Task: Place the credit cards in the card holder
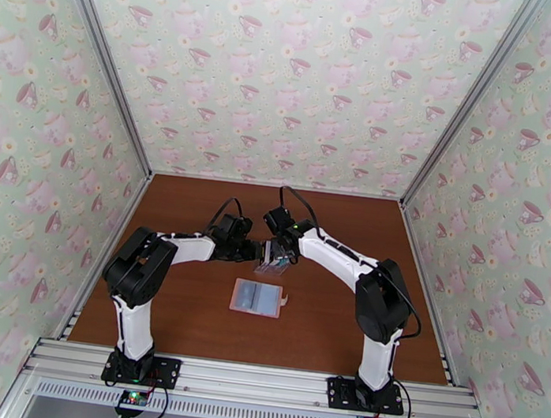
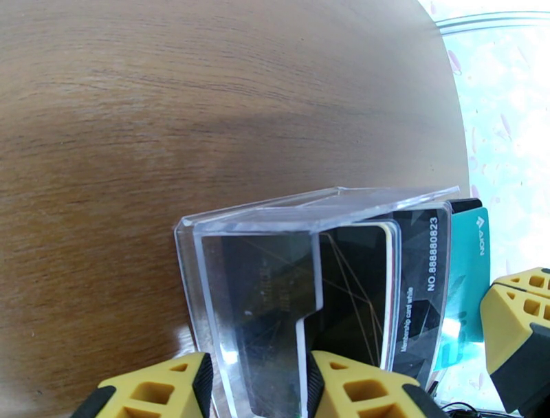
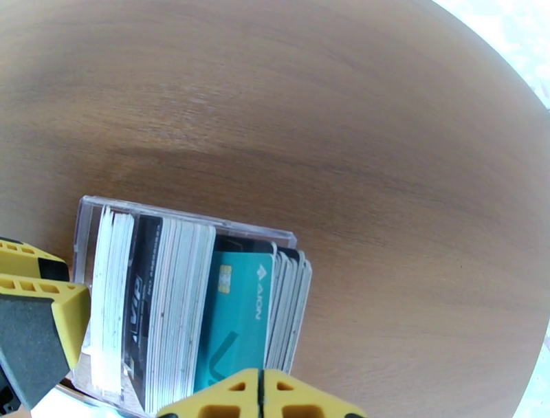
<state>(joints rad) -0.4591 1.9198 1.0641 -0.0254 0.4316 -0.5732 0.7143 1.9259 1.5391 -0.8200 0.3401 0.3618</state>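
Task barely begun: the pink card holder [image 1: 257,297] lies open just base-side of the clear rack [image 2: 261,289], with the credit cards [image 3: 172,295] packed inside the rack; the left gripper [image 2: 258,368] clamps the rack's end, while the right gripper [image 3: 260,388], opposite, appears pinched shut on the teal card [image 3: 237,316]
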